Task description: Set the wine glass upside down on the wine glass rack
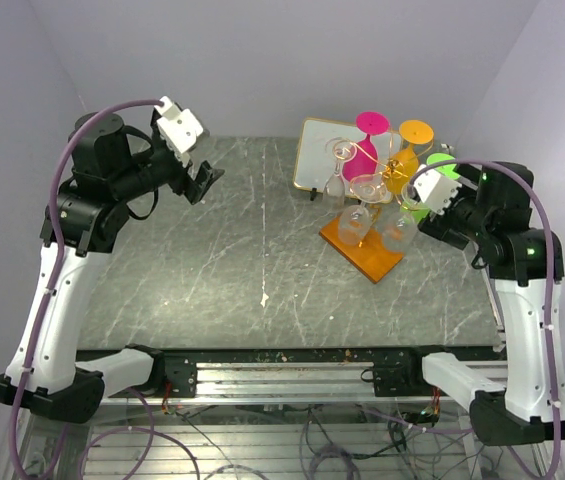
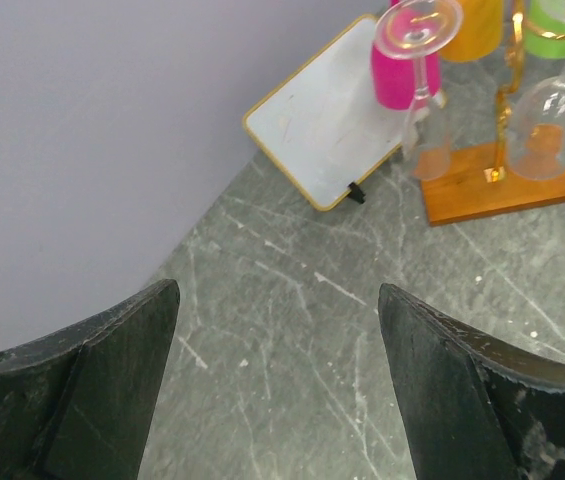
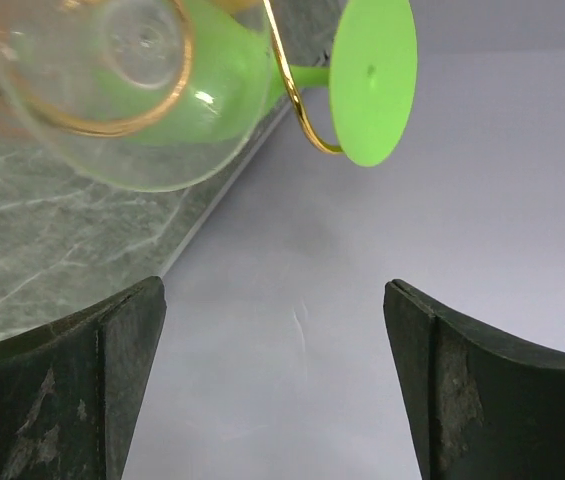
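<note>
The wine glass rack [image 1: 393,166] is a gold wire stand on an orange-brown wooden base [image 1: 363,252] at the back right of the table. A green wine glass [image 3: 224,75] hangs upside down from it, with a gold wire arm [image 3: 292,100] curling round its stem under the green foot [image 3: 373,80]. My right gripper [image 3: 274,290] is open just below and beside this glass, with nothing between its fingers. Raised at the far left, my left gripper [image 1: 205,180] is open and empty. In the left wrist view the rack's base [image 2: 507,187] lies far ahead.
A pink glass [image 1: 362,150], an orange glass [image 1: 408,150] and clear glasses [image 1: 354,222] also hang on the rack. One clear bowl [image 3: 92,110] is right next to the green one. A gold-framed panel [image 1: 317,150] stands behind the rack. Walls close in behind and on the right.
</note>
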Motion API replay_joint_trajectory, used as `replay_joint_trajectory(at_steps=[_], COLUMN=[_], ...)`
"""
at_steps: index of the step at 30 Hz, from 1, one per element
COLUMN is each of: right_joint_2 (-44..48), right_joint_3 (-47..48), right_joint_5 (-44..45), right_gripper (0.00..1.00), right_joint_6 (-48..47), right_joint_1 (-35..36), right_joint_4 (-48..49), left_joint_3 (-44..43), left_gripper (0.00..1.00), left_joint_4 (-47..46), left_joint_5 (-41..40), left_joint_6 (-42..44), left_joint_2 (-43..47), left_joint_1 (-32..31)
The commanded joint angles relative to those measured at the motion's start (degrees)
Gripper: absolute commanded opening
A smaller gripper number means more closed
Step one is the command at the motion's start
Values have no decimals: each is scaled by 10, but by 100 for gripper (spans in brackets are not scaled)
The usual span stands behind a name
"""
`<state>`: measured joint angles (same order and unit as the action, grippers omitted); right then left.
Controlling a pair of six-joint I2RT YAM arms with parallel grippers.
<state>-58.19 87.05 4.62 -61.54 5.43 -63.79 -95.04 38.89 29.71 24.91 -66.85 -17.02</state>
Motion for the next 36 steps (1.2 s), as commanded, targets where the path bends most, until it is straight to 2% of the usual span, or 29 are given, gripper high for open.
replay_joint_trajectory(at_steps=[1, 7, 16, 26, 32, 36], right_joint_2=[-7, -31, -50, -56, -57, -51], right_joint_3=[-18, 20, 60, 24, 39, 28], right_joint_5=[69, 101, 100, 43, -38, -57], right_gripper=[91, 96, 100, 100, 100, 100], right_joint_6=[40, 77, 172, 360, 404, 406], right_joint_1=[-12, -22, -40, -58, -77, -84], right_joint_4=[55, 96, 176, 305, 313, 319], left_joint_3=[19, 41, 34, 93, 124, 151], left_gripper=[91, 92, 99, 100, 100, 100], left_joint_4=[-28, -48, -68, -139, -178, -208], left_joint_5=[-88, -182, -292, -265, -246, -226], left_joint_6=[-8, -23, -142, -236, -254, -249], left_joint_2=[12, 15, -13, 4, 23, 40], left_joint_1=[4, 5, 24, 85, 112, 123])
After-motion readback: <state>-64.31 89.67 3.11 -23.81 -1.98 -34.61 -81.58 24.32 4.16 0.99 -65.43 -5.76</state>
